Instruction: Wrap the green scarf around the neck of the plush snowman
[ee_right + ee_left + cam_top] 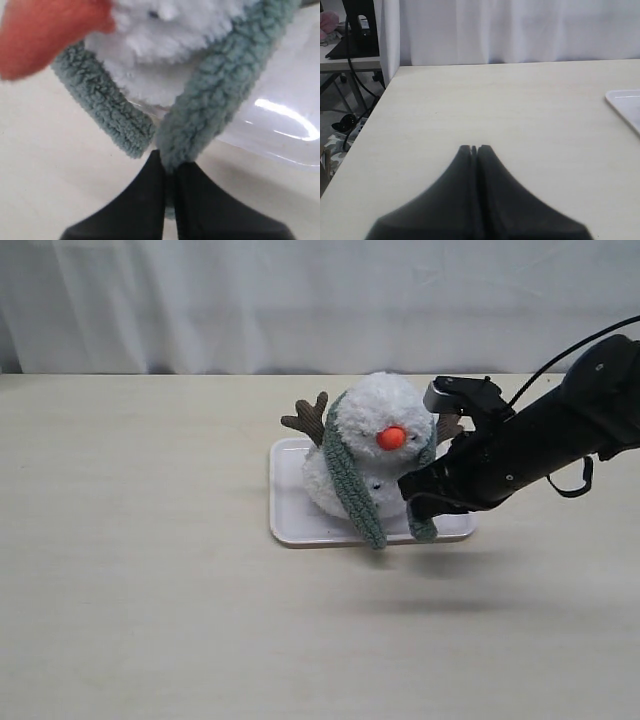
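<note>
One fluffy white plush snowman (372,420) sits on one white rectangular tray (290,510), one grey-green knitted scarf (350,482) draped around its head, two ends hanging in front, one end pinched by the right gripper (169,162), while the left gripper (474,148) is pressed together, empty.

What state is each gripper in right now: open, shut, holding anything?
Left gripper: closed, holding nothing.
Right gripper: closed on one end of the green scarf.
</note>
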You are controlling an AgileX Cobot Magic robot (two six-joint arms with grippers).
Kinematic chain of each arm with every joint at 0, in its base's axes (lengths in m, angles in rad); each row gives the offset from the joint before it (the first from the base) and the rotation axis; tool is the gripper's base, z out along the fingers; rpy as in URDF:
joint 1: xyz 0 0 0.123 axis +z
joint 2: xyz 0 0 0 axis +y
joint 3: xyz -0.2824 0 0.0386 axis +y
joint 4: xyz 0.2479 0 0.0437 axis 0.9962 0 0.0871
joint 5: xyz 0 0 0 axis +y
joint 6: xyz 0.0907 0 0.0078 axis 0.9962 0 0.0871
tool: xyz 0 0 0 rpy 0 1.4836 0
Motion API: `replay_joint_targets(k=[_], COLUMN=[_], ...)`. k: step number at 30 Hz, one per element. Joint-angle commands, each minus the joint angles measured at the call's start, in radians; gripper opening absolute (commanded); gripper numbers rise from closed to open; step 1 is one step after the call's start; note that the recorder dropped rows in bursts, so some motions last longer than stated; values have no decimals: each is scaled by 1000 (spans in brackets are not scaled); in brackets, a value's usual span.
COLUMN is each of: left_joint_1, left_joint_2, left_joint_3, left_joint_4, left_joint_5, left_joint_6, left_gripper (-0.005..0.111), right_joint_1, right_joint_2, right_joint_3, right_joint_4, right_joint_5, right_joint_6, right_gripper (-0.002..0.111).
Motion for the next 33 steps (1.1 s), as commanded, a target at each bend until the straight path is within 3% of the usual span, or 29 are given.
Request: replay_joint_targets(k=[1,7,22,24,25,30,33], left_joint_1=[-7,-7,-7,-7,-7,-7,-7], left_joint_2=[-2,-2,-2,-2,-2,-2,-2], left_joint_3=[2,2,2,2,2,2,2], left_joint_4=[-5,-5,-5,-5,-5,-5,-5], left_joint_5=[-11,-11,-11,-11,-11,-13,-13], left_joint_6=[1,1,1,1,1,1,1], left_gripper=[0,0,0,0,0,0,0], right_joint_1=[-3,-3,-3,-3,-3,-3,-3], right_joint_2=[36,81,127,125,125,125,125], right_joint_3=[6,6,-4,-12,-12,-12,-12], right_joint_4=[59,149,147,147,149,153,200], right_joint_5=[18,20,-7,1,6,57,78], right_joint_6=[-21,-113,-125,-139,-139,-139,-156], right_gripper=[4,4,6,15,30,72,75])
